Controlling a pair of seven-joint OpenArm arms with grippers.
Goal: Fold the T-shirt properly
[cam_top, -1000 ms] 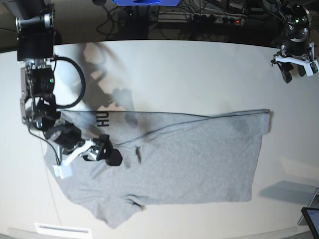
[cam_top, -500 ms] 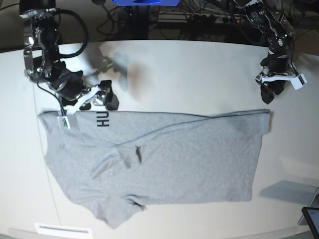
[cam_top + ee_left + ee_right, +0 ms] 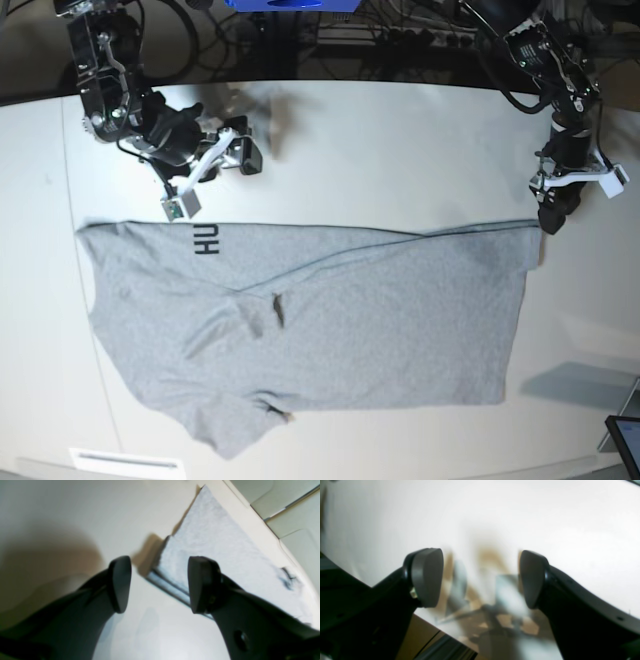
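Note:
The grey T-shirt lies spread on the white table, partly folded over, with black lettering showing near its upper left edge. My right gripper hovers above bare table behind the shirt's left part; in the right wrist view it is open and empty, the picture blurred. My left gripper hangs at the shirt's upper right corner. In the left wrist view it is open, with the T-shirt corner and its hem just beyond the fingertips; nothing is gripped.
Cables and a power strip lie beyond the table's far edge. A dark screen pokes in at the lower right corner. A white strip lies at the front left edge.
My right arm has lifted off the shirt's left side and swung back toward the table's far edge. My left arm has come down to the shirt's upper right corner.

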